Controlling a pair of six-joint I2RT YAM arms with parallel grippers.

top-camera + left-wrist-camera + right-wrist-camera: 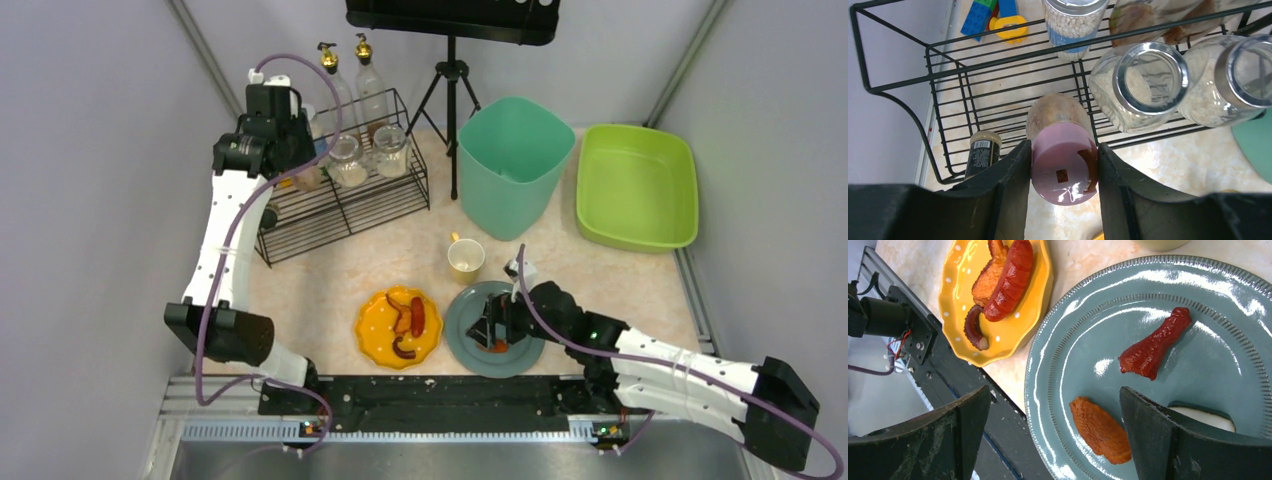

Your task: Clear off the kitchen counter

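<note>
Desk (330, 275), beige and faintly marbled, lies beneath both grippers. Nearest us, at about 5 o'clock from its middle, the right gripper (497, 325) hangs spread wide over a grey-blue plate (495, 365). On the plate are a red drumstick-shaped piece (1154, 347) and an orange piece (1100, 430), and the orange one sits between the open jaws. Just beside it, at its 9 o'clock, a yellow plate (375, 335) carries a sausage (417, 316). At its 12 o'clock stands a cream cup (466, 258).

Farther back are a teal bin (515, 165) at 1 o'clock and a green tub (637, 187) at 2 o'clock. At 10 o'clock the left gripper (1064, 165) pinches a pink-lidded jar (1060, 120) by its sides at the black wire rack (340, 205), with the desk showing through the wires below. We cannot tell whether the jar's base rests on the rack.
</note>
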